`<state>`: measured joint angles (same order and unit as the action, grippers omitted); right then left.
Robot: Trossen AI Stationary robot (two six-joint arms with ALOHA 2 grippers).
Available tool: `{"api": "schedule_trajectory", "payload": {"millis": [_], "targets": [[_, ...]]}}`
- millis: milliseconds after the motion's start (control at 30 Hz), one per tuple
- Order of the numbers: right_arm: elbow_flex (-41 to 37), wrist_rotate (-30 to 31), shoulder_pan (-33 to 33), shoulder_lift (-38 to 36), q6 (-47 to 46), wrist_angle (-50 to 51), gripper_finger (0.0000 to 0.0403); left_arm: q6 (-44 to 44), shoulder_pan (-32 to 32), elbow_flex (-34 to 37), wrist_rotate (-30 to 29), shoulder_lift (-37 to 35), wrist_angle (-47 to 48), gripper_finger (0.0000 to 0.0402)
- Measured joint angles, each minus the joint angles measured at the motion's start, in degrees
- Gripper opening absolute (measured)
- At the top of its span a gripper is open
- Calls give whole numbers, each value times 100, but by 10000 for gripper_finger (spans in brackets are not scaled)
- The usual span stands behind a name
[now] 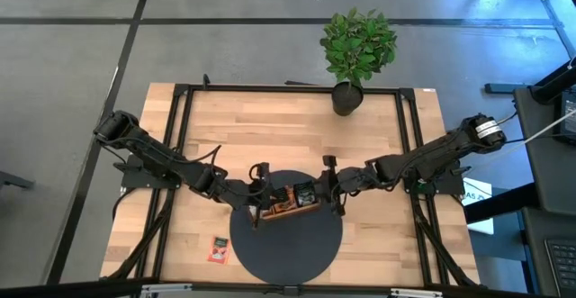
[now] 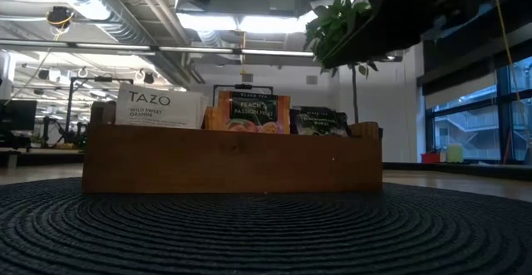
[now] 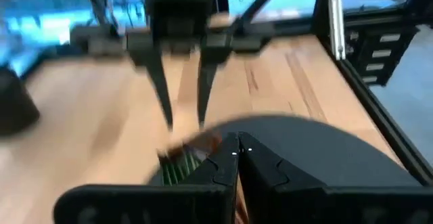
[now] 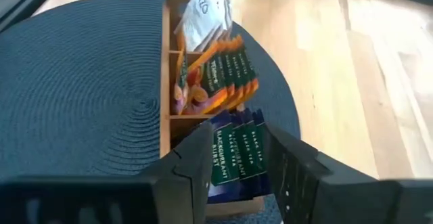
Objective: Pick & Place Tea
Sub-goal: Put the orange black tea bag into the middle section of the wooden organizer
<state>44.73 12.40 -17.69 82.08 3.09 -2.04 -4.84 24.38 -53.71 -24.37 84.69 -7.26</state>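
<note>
The brown wooden tray (image 1: 279, 212) sits on a round dark mat and holds the tea upright in compartments: white sachets (image 4: 204, 6), orange sachets (image 4: 218, 75) and dark sachets (image 4: 233, 149). One red sachet (image 1: 218, 248) lies flat on the table, left of the mat. My right gripper (image 4: 237, 176) is open at the tray's right end, with its fingers on either side of the dark sachets and just above them. My left gripper (image 3: 238, 166) is shut at the tray's left end (image 1: 263, 199).
The mat (image 1: 286, 244) lies near the table's near edge. A potted plant (image 1: 357, 50) stands at the far edge, behind the tray. Black frame rails (image 1: 180, 118) run along the table's sides. Bare wood lies between the tray and the plant.
</note>
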Motion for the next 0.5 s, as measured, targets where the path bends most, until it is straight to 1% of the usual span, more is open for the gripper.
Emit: {"api": "schedule_trajectory", "payload": {"millis": [67, 133, 233, 333, 400, 500], "targets": [[9, -4, -25, 0, -20, 80, 132, -424, 108, 7, -5, -101, 470, 10], [9, -5, -59, 0, -167, 237, 132, -1124, 242, 7, 105, -256, 1001, 10], [9, -3, -61, 0, -282, 350, 132, -2403, 477, 5, 344, -406, 1854, 8], [7, -1, -57, 0, -282, 369, 132, -3233, 878, 6, 683, -395, 2343, 6], [7, -1, -59, 0, -286, 354, 132, -3816, 1186, 0, 640, -302, 2599, 7], [7, -1, -61, 0, -420, 346, 132, -4563, 1618, 0, 208, -70, 3108, 10]]}}
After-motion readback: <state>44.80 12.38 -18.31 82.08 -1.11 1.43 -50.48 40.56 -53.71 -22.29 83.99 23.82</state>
